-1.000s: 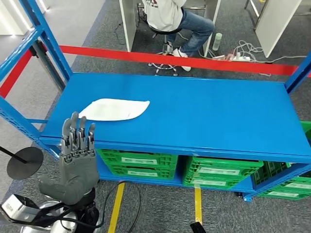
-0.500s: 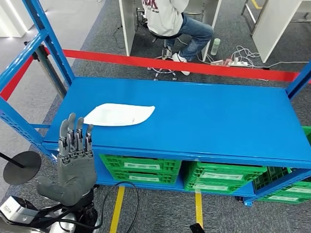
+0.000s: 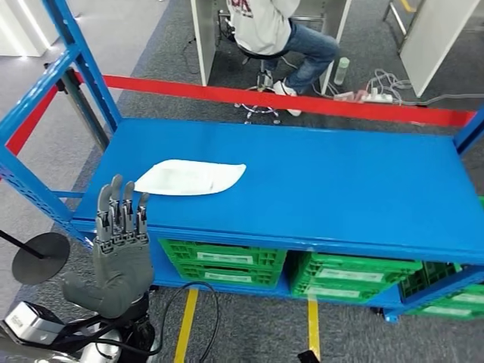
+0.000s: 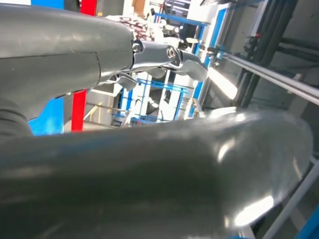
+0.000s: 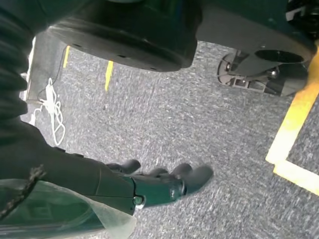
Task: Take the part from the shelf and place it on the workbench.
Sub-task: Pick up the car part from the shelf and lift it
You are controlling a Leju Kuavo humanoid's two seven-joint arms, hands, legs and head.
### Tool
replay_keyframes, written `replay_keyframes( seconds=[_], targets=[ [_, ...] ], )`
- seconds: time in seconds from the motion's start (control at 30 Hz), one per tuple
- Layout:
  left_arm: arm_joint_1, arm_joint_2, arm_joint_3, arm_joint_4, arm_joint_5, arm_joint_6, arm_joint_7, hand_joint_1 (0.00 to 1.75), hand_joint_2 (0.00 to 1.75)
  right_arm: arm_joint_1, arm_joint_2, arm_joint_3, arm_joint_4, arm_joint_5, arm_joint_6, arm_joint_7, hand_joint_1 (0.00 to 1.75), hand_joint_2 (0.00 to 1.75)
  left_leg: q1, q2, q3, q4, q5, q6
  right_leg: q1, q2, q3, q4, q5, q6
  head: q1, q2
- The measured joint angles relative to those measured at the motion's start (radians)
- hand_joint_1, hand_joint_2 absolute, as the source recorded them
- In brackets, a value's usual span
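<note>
The part is a flat white bag-like piece (image 3: pixel 191 177) lying on the left half of the blue shelf board (image 3: pixel 342 189). My left hand (image 3: pixel 119 257) is raised in front of the shelf's front left edge, fingers straight and pointing at the shelf, thumb out to the side, holding nothing. It stands a short way short of the part and its fingers overlap the board's edge in the picture. In the left wrist view the left hand (image 4: pixel 150 164) looms close and blurred, with its fingers (image 4: pixel 169 52) extended. My right hand (image 5: pixel 150 186) hangs over grey carpet, fingers stretched out and empty.
Green crates (image 3: pixel 222 261) sit on the lower shelf level. Blue uprights (image 3: pixel 85 68) frame the left end. A red barrier tape (image 3: pixel 285 98) runs behind, with a seated person (image 3: pixel 274 30) beyond it. A round black stand base (image 3: pixel 40 257) and yellow floor lines (image 3: pixel 185 325) lie below.
The camera has shifted a little, so the shelf and part sit slightly lower and further right in the picture. My left hand keeps its raised, empty pose.
</note>
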Motion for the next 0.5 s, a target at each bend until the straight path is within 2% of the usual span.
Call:
replay_keyframes(
  seconds=[0.1, 0.23, 0.5],
  targets=[
    [0.001, 0.001, 0.000, 0.000, 0.000, 0.002, 0.000, 0.00, 0.00, 0.000, 0.000, 0.000, 0.000, 0.004, -0.003, -0.003, 0.00, 1.75, 0.000, 0.001, 0.001, -0.007, 0.006, -0.002, 0.004, -0.001, -0.004, 0.007, 0.000, -0.024, -0.005, 0.000],
    [0.001, 0.001, 0.000, 0.000, 0.000, 0.003, 0.000, 0.00, 0.00, 0.001, 0.000, 0.000, 0.000, 0.006, -0.005, -0.004, 0.00, 1.75, 0.004, 0.001, 0.003, -0.012, 0.008, -0.009, 0.010, -0.001, -0.003, 0.007, -0.002, -0.030, -0.006, 0.000],
    [0.001, 0.001, 0.000, 0.000, 0.000, 0.003, 0.000, 0.00, 0.00, 0.000, 0.000, 0.000, 0.000, 0.006, 0.005, -0.003, 0.00, 1.75, 0.005, 0.001, 0.003, -0.013, 0.007, -0.012, 0.011, -0.001, -0.005, 0.007, -0.003, -0.032, -0.005, 0.000]
  ],
)
